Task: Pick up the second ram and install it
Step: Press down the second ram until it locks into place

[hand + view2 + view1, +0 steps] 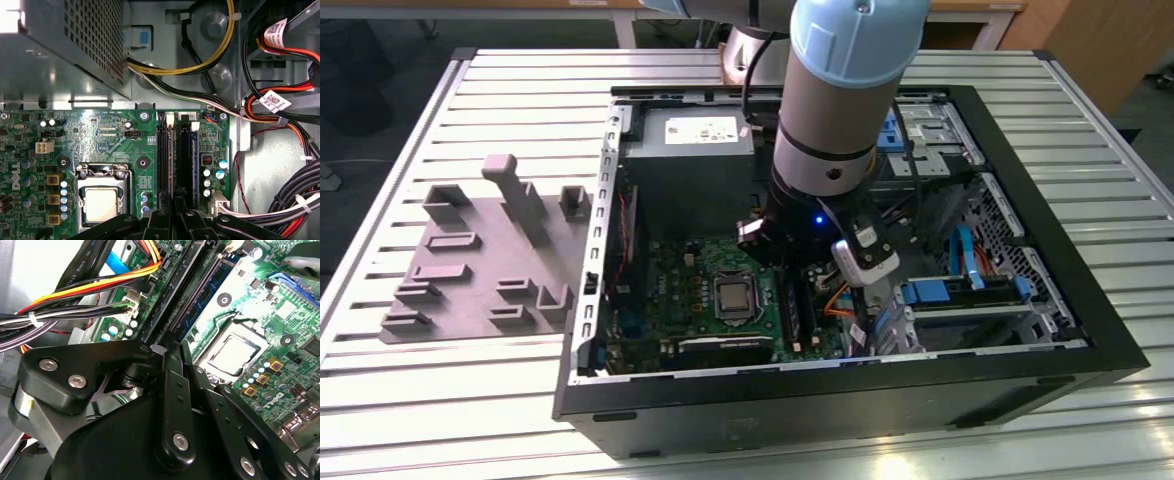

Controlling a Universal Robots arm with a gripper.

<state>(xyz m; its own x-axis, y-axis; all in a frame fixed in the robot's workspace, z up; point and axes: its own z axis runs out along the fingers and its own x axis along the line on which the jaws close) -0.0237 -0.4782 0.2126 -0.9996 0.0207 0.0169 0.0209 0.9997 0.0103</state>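
Gripper (790, 262) is down inside the open computer case (1067, 330), directly over the memory slots (175, 155) beside the processor socket (100, 202). Fingers (175, 390) look drawn together, apparently clamped on the second ram (192, 315), a thin dark stick standing edge-on along a slot, presumably aligned for seating. Grip judged, not certain.

gripper (172, 347) fingertips hidden, motherboard (100, 135) edge-cropped

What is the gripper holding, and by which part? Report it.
Most likely a RAM stick; by which part cannot be told. The gripper sits low over the memory slots on the motherboard, and its own body hides the hold.
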